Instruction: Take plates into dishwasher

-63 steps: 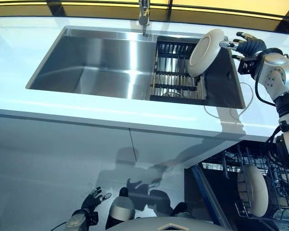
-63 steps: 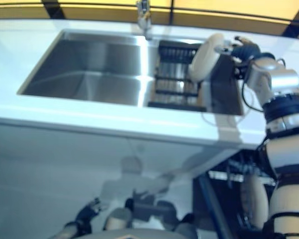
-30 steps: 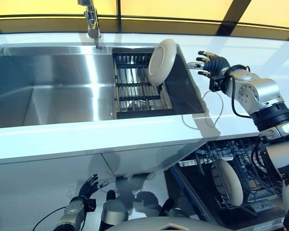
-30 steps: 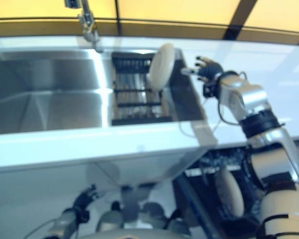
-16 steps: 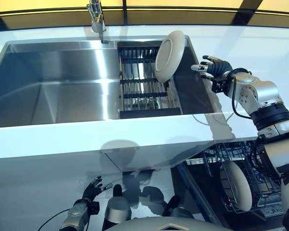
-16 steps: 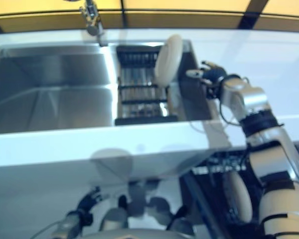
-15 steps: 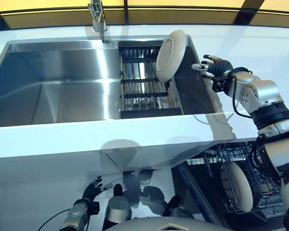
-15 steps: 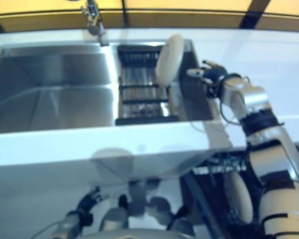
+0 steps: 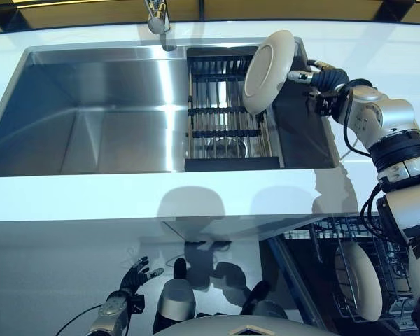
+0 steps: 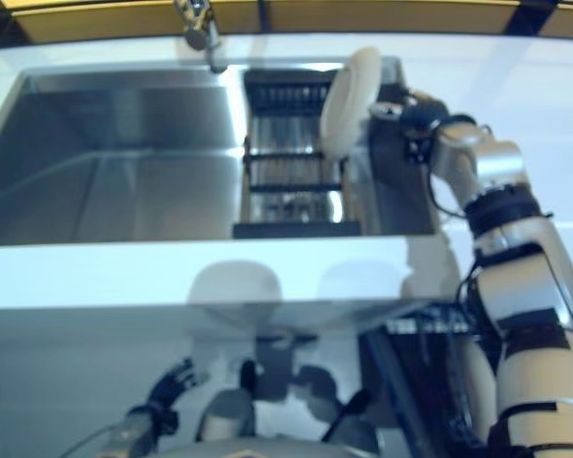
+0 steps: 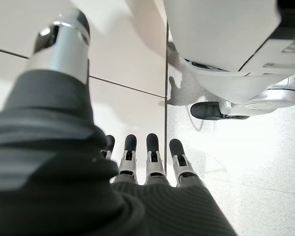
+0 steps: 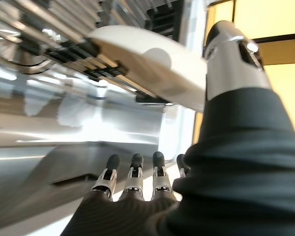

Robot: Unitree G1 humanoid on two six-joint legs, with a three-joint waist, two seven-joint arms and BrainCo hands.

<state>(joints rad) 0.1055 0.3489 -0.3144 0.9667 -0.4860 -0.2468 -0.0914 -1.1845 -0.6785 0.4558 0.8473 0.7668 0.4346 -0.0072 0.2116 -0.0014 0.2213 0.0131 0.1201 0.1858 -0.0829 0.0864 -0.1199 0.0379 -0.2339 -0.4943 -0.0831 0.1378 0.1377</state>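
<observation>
Nearest the camera, low by the pale floor [image 11: 226, 162], the left hand [image 9: 131, 280] hangs with its fingers straight and slightly spread, holding nothing. To the lower right, under the white countertop [image 9: 126, 203], a round white plate [image 9: 358, 281] stands on edge in the dark wire dishwasher rack [image 9: 388, 241]. Farther off, the stainless steel sink basin [image 9: 98, 105] is sunk into the countertop, with a black slatted drying rack [image 9: 227, 112] filling its right part. A second round white plate [image 9: 268, 71] stands tilted on edge at that rack's far right corner. The right hand [image 9: 320, 75] is at this plate's rim, its thumb [image 12: 231, 59] beside the edge and its fingers [image 12: 132, 172] straight and together, not curled round it. A metal faucet [image 9: 158, 21] rises behind the basin.
</observation>
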